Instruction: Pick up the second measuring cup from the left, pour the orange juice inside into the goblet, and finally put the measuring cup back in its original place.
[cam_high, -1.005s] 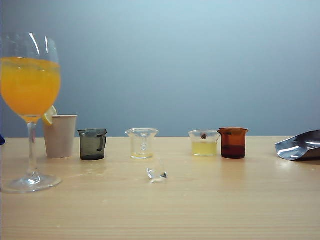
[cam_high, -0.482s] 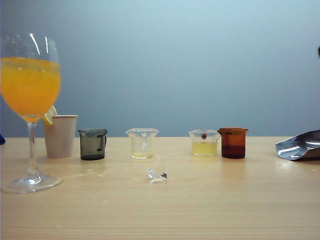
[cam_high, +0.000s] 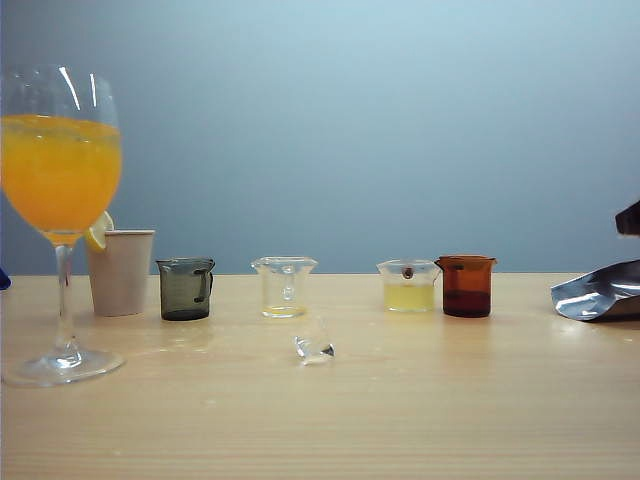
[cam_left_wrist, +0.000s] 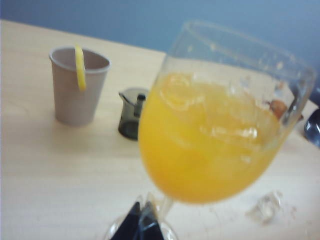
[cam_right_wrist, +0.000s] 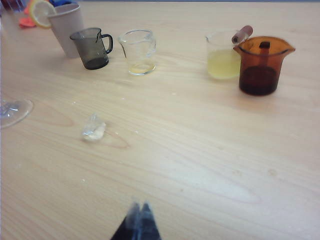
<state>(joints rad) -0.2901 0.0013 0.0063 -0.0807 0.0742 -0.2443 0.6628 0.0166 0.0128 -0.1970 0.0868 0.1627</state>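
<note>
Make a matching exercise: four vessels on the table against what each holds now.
Vessels:
1. goblet
2. second measuring cup
3. brown cup
4. paper cup

Contents:
A. lemon slice on the rim
B. dark liquid at the bottom
C. orange juice filling most of the bowl
D. nearly empty, a thin yellowish trace

Pairs: 1-C, 2-D, 3-B, 4-A

My exterior camera is sitting low at table level, facing the row of cups against the blue wall. My left wrist camera is hovering close to the goblet (cam_left_wrist: 215, 125), while my right wrist camera is looking down from farther back, sharing the second measuring cup (cam_right_wrist: 138, 52) with the exterior view.
</note>
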